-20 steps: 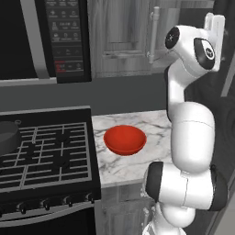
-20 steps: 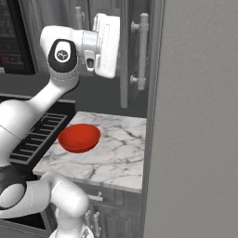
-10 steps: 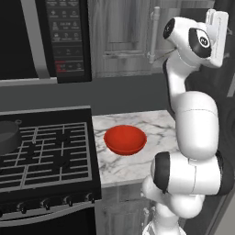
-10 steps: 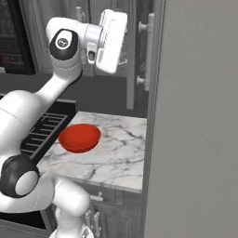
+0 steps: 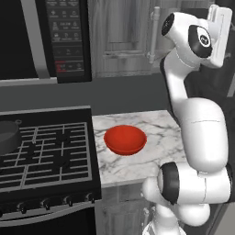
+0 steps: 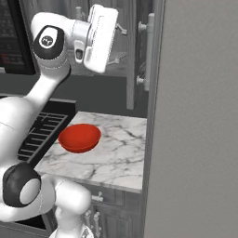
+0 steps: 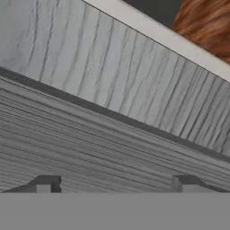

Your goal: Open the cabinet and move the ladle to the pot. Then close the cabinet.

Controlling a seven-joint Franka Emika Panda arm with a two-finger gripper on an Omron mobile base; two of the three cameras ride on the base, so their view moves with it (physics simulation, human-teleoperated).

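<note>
Red bowl [image 5: 125, 139] on the counter [image 5: 160, 137], microwave [image 5: 55, 39] left; my gripper [image 7: 116, 183] spread wide, empty, facing the grey wood-grain cabinet [image 7: 90, 90].

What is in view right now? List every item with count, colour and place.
cabinet: one, grey wood-grain, on the wall above the counter
bar handles: two, silvery, upright on the cabinet doors
microwave: one, black, left of the cabinet
stove: one, black, left of the counter
pot: one, dark grey, on the stove's far left
bowl: one, red, on the counter
counter: one, white marble, below the cabinet
arm: one, white, raised to the cabinet
jaws: two dark tips, open, close to the cabinet door
</note>
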